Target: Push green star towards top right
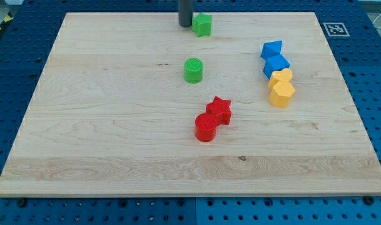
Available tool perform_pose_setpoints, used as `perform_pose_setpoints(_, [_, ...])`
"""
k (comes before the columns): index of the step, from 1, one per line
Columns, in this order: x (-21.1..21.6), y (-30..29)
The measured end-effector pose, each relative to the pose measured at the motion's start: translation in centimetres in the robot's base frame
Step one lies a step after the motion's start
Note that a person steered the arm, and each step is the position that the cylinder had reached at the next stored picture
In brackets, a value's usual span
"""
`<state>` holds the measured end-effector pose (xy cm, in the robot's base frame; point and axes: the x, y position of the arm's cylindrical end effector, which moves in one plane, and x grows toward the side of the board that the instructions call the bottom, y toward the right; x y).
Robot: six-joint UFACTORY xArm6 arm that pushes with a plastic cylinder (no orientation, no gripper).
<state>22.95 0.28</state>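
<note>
The green star [203, 25] lies near the view's top edge of the wooden board [102, 125], a little right of centre. My tip [186, 25] stands just to its left, touching or nearly touching it. A green cylinder [193, 70] sits below them near the board's middle.
A red star [220, 109] touches a red cylinder [206, 127] below centre. At the view's right, two blue blocks [272, 49] [276, 64] and two yellow blocks [281, 77] [282, 94] form a close column. A marker tag [334, 29] sits at the top right corner.
</note>
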Motion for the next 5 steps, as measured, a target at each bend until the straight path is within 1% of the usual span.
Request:
perform_pose_setpoints(1, [0.0, 4.7])
perform_pose_setpoints(2, [0.0, 5.0])
perform_pose_setpoints(3, [1.1, 2.7])
perform_pose_setpoints(4, [3.3, 2.5])
perform_pose_setpoints(5, [4.3, 5.2])
